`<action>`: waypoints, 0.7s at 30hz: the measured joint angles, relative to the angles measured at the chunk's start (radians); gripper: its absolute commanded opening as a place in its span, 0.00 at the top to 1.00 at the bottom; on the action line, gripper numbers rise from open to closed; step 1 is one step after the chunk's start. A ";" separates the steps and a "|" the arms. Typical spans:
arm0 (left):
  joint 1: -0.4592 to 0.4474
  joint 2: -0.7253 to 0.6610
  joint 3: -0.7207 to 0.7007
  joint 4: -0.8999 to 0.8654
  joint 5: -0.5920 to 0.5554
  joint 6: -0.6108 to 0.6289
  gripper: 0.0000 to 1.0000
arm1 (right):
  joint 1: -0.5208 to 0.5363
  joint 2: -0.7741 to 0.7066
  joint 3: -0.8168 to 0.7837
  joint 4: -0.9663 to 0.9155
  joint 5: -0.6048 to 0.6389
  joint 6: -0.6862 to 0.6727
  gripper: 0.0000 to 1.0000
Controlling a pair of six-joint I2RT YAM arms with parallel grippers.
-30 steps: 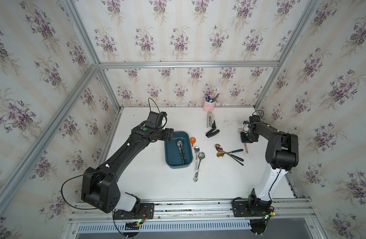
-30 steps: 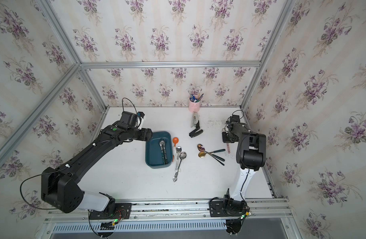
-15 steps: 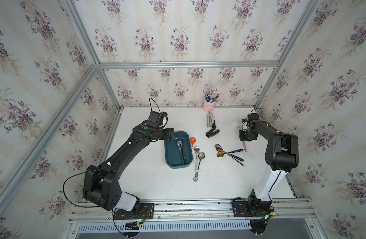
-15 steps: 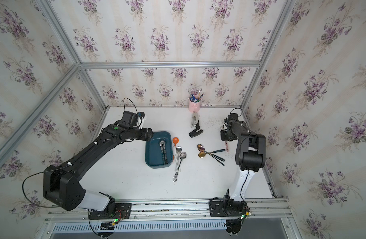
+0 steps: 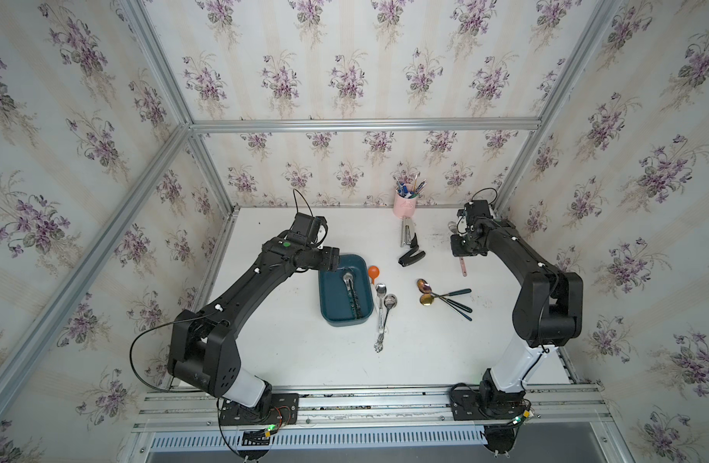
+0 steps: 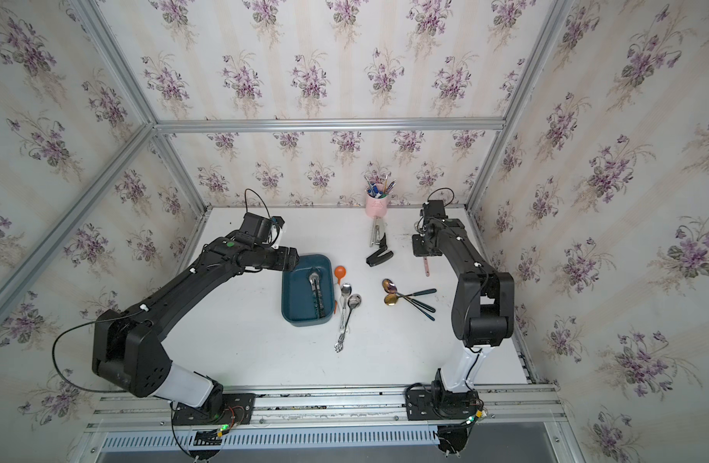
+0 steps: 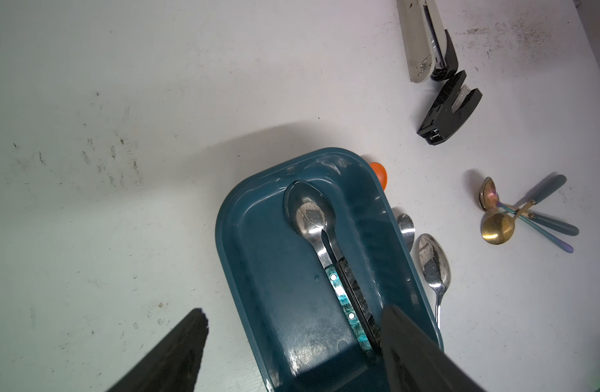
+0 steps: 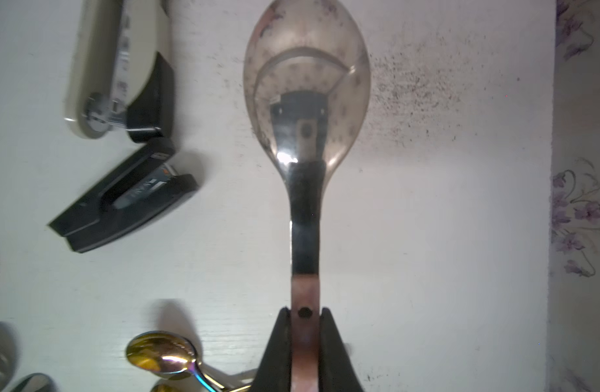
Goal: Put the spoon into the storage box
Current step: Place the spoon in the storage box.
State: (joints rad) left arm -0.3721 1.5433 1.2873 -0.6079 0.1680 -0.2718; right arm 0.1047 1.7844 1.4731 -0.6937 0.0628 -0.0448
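While right claw (image 8: 305,325) clamps spoon (image 8: 307,85) by handle, well apart from box (image 5: 332,298), carry risks swivel or slip; left claw (image 7: 293,312) wide, empty over box holding 2 spoons (image 7: 312,217), could block drop.

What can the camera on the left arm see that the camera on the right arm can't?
Only the left wrist view: the blue storage box with two spoons lying inside, an orange spoon beside it, and the open left gripper. Only the right wrist view: the right gripper shut on a pink-handled spoon, plus flowery wallpaper. Both: the white table, the black stapler and the pale stapler.
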 measured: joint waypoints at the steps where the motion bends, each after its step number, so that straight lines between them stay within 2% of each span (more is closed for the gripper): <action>1: 0.003 0.006 -0.002 0.001 0.000 -0.002 0.17 | 0.024 -0.003 0.016 -0.008 0.000 0.013 0.94; 7: 0.037 0.020 -0.038 0.005 0.015 -0.031 0.16 | 0.195 -0.003 0.128 -0.069 -0.018 0.120 0.93; 15: 0.207 -0.008 -0.174 0.071 0.090 -0.134 0.15 | 0.472 0.046 0.230 -0.080 -0.041 0.267 0.92; 21: 0.280 -0.019 -0.237 0.109 0.139 -0.170 0.15 | 0.625 0.159 0.336 -0.080 -0.108 0.355 0.92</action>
State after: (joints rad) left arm -0.0917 1.5242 1.0508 -0.4988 0.3073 -0.4416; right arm 0.7300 1.9438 1.8091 -0.7738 -0.0448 0.3103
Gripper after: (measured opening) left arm 0.847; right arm 0.127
